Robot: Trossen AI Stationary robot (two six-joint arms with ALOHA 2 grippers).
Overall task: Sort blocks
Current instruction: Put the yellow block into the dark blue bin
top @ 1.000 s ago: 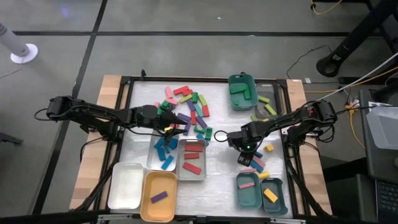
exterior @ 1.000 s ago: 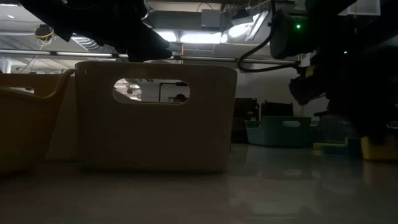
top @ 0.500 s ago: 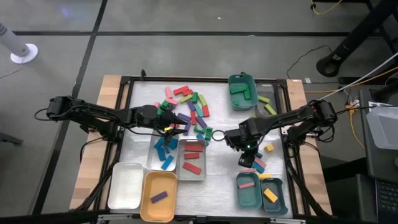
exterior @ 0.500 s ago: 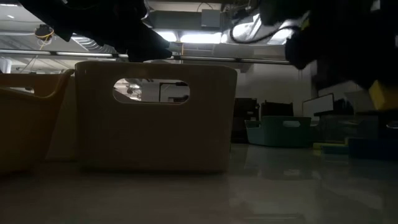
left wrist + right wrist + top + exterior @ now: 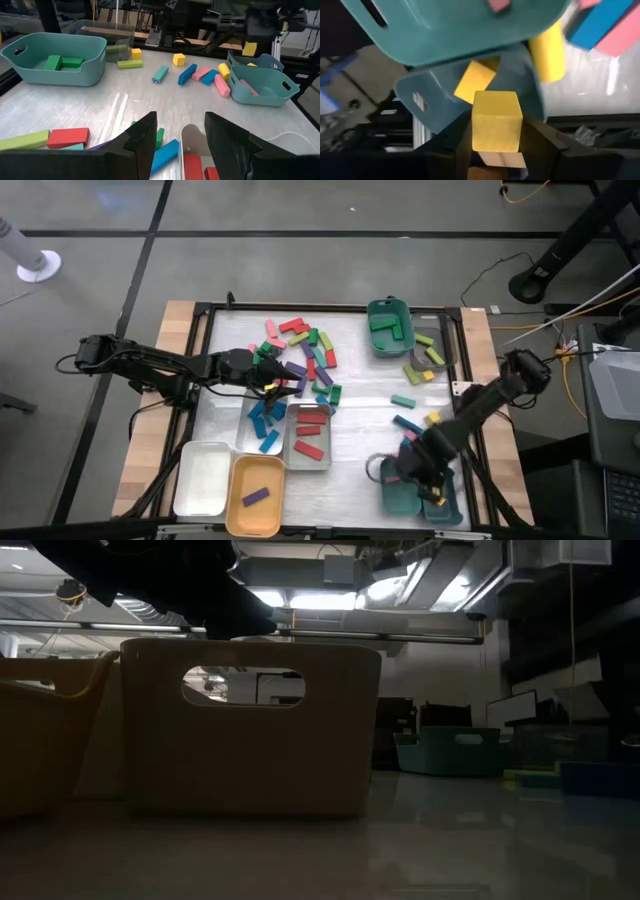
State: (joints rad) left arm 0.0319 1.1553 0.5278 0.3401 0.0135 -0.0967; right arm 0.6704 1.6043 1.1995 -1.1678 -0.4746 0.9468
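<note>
At the high view's lower right, the right gripper (image 5: 428, 478) pinches a yellow block (image 5: 496, 121) over two teal trays (image 5: 400, 492); an off-centre release could bounce it out, while the left gripper (image 5: 179, 134) waits parted and empty.

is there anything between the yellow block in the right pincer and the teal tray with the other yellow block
Nothing visible. The right pincer holds the yellow block directly over the teal tray, where another yellow block already lies.

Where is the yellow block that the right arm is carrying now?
It sits between the right gripper's fingers as the yellow block, above the teal tray at the table's front right, which already holds a yellow block.
</note>
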